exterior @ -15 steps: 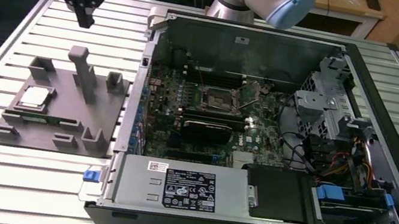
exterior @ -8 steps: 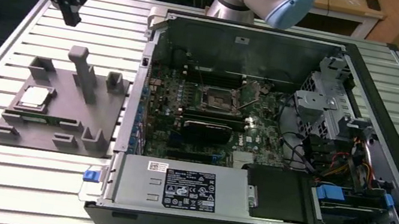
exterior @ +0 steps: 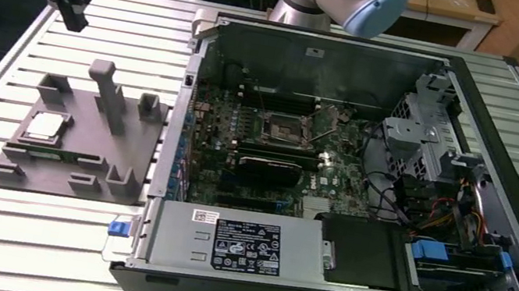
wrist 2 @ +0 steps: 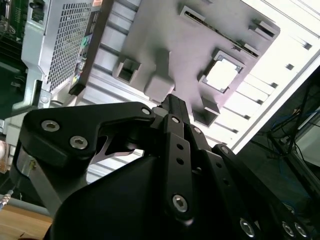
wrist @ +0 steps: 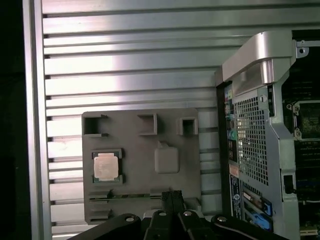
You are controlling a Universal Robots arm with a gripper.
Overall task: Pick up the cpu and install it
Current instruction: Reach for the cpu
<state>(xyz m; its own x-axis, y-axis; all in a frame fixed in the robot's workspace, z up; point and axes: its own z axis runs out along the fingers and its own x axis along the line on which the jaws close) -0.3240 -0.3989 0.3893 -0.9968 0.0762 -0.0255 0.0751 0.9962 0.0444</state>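
Note:
The cpu is a small pale square chip lying flat in a recess of the grey tray on the slatted table, at the exterior view's left. Both wrist views show it in the same recess: cpu and cpu. My gripper hangs high over the table, beyond the tray's far end and well apart from the chip. Its fingers are pressed together with nothing between them, and the gripper looks the same in the second wrist view. The bare socket sits mid-motherboard inside the open computer case.
One tall upright post rises from the tray. A green memory stick lies in a tray slot near the chip. The case's metal wall stands between tray and motherboard. Cables and drive bays crowd the case's far side.

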